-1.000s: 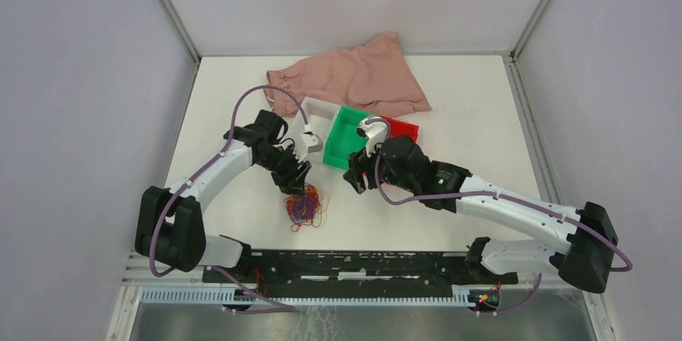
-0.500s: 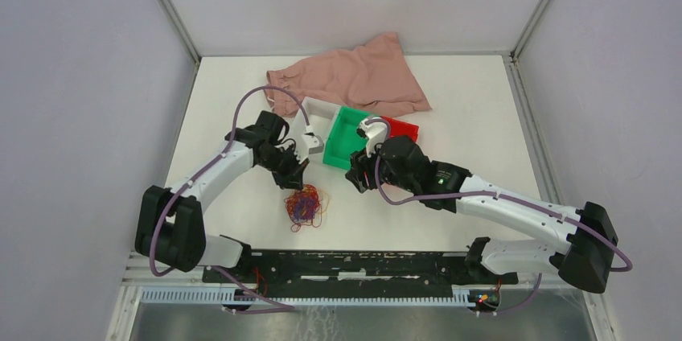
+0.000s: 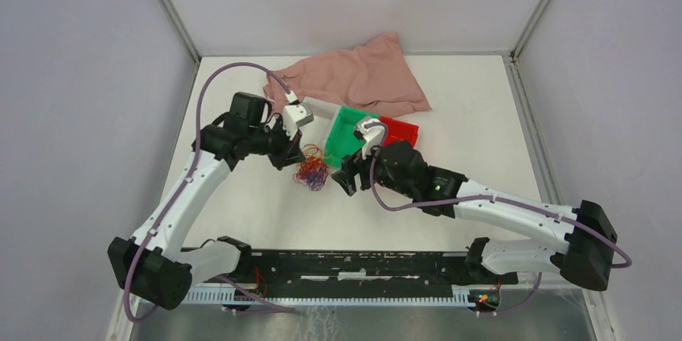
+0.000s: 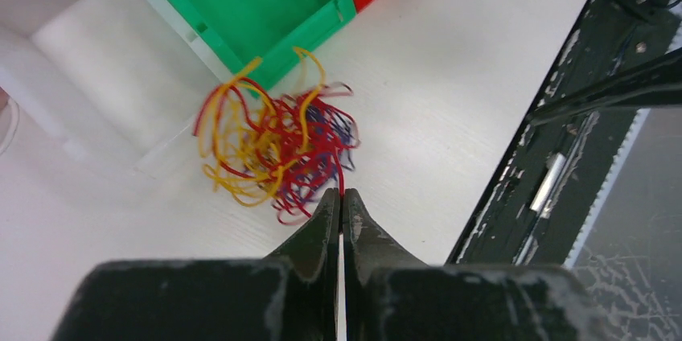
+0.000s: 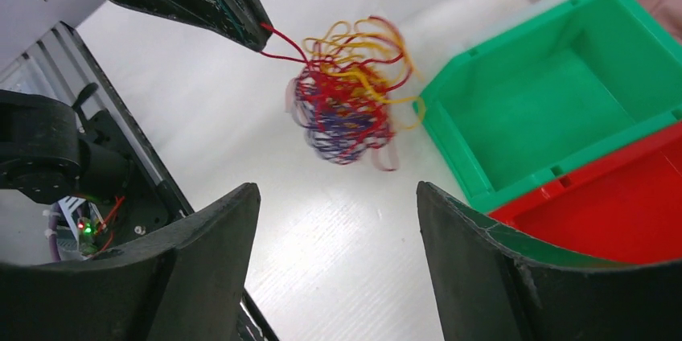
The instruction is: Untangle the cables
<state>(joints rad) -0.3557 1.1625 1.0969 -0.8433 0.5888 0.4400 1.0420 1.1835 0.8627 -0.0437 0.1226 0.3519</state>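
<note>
The cables (image 3: pixel 310 172) are a fist-sized clump of red, orange-yellow and dark blue-purple strands (image 4: pixel 273 148), in front of the green bin. My left gripper (image 4: pixel 342 194) is shut on one red strand at the clump's edge, and the rest trails from that strand. In the top view the left gripper (image 3: pixel 293 158) sits just left of the clump. My right gripper (image 5: pixel 336 188) is open with nothing between its fingers. The cables (image 5: pixel 350 104) lie ahead of it, and in the top view the right gripper (image 3: pixel 344 180) is just right of them.
A white bin (image 3: pixel 320 111), a green bin (image 3: pixel 346 133) and a red bin (image 3: pixel 402 129) stand side by side behind the clump. A pink cloth (image 3: pixel 362 80) lies at the back. The black rail (image 3: pixel 362 264) runs along the near edge.
My left gripper has shut on a red strand and lifted the clump. The left arm has swung up and back. The right gripper has opened wider.
</note>
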